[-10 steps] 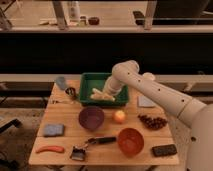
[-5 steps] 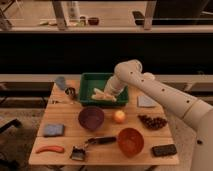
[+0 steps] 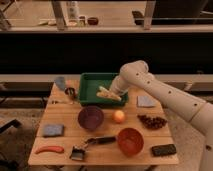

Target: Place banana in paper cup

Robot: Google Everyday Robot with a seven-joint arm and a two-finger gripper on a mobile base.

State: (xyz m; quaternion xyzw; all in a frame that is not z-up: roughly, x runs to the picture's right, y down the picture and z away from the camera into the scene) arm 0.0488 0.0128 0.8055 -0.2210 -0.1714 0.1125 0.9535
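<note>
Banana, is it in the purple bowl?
No, the banana is in the robot's hand, over the green tray.

Claw (image 3: 113,93) indistinct over banana (image 3: 107,93)

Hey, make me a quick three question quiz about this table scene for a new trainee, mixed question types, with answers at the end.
1. True or false: the banana lies in the green tray.
2. Which sits nearest the purple bowl? A) grapes B) orange ball C) black phone
3. Fill in: the gripper is over the ____.

Key: 1 false; 2 B; 3 green tray.
</note>
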